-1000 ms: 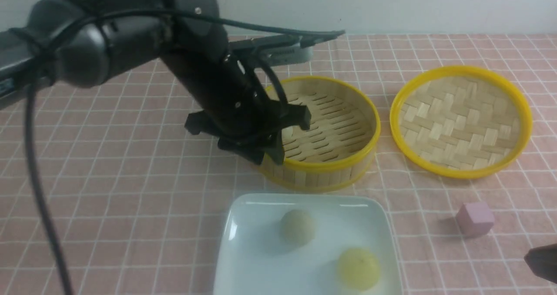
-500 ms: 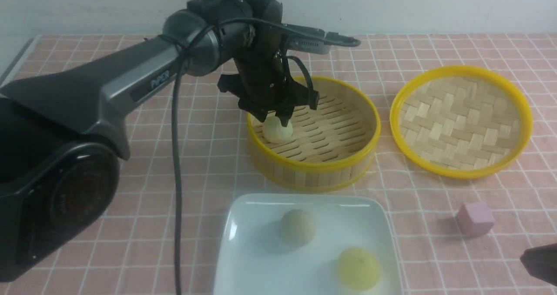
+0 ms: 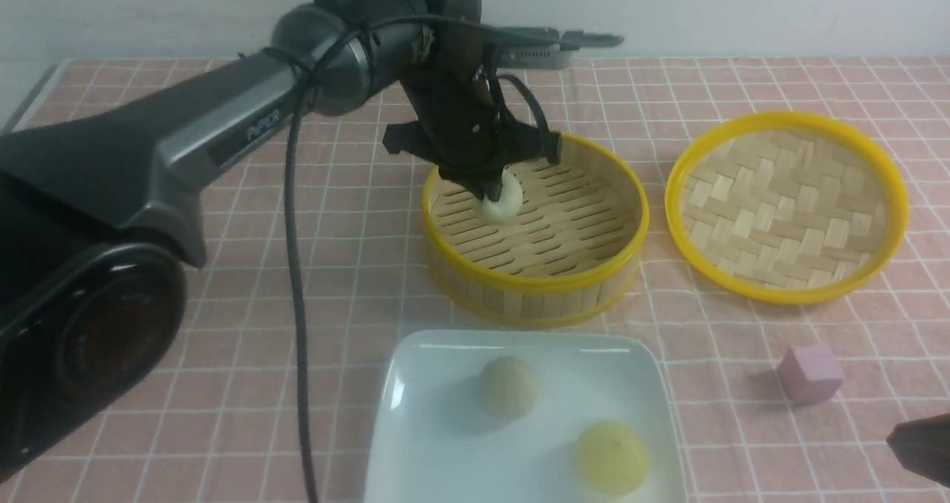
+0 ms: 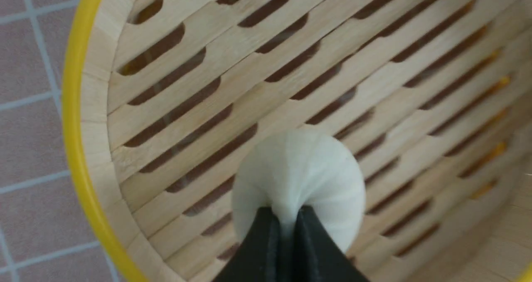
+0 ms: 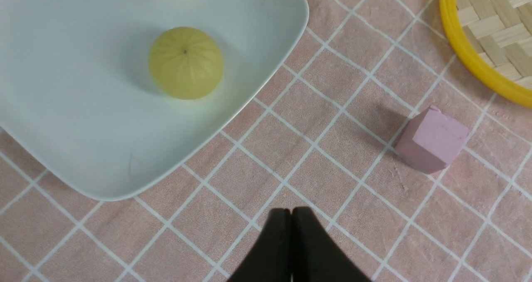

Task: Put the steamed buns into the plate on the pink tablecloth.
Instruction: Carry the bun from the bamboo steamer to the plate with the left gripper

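Note:
My left gripper [image 3: 492, 190] reaches down into the round bamboo steamer [image 3: 536, 286] and is shut on a pale cream steamed bun [image 3: 504, 203], pinching its top. The left wrist view shows the bun's skin [image 4: 299, 169] puckered between the closed black fingertips [image 4: 266, 236] above the slatted floor. The white square plate [image 3: 438, 451] lies on the pink tablecloth [image 3: 223, 303] at the near edge. It holds a beige bun [image 3: 508, 386] and a yellow-green bun [image 3: 611, 458] [image 5: 185, 63]. My right gripper [image 5: 291, 211] hovers shut and empty over the cloth beside the plate [image 5: 83, 128].
The yellow-rimmed woven lid [image 3: 787, 206] lies upside down to the right of the steamer. A small pink-purple cube [image 3: 810, 372] [image 5: 432, 139] sits on the cloth between the lid and my right gripper [image 3: 920, 451]. The left arm's cable hangs down over the left half of the table.
My left gripper swung into the steamer, closed on the pale bun and shifted it up and to the right. The right gripper and the plate's buns stayed put.

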`<action>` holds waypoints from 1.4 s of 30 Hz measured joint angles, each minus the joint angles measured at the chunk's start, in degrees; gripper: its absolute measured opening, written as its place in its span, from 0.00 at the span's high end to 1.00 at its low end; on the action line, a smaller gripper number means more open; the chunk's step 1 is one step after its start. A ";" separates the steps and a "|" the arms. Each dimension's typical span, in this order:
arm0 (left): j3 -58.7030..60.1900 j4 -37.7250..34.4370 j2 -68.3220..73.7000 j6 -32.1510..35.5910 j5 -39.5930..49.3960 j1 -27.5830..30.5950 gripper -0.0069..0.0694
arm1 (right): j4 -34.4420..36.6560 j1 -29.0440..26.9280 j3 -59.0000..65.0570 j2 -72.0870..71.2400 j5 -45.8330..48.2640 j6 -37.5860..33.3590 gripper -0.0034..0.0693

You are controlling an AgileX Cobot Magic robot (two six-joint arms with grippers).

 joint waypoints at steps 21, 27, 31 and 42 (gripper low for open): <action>32.78 -0.33 -31.35 -3.77 11.13 0.05 0.87 | 0.35 0.00 0.04 -0.07 0.00 0.00 0.90; 45.06 -6.23 -27.16 -5.83 -2.97 0.05 0.87 | 0.41 0.00 0.06 -0.07 0.00 0.00 0.90; 45.98 -8.76 -24.41 -5.83 -6.84 0.05 0.85 | 0.41 0.00 0.11 -0.07 0.00 0.00 0.89; 46.05 -11.28 -17.26 -5.83 -8.66 0.05 0.63 | 0.47 0.00 0.11 -0.07 -0.54 0.00 0.88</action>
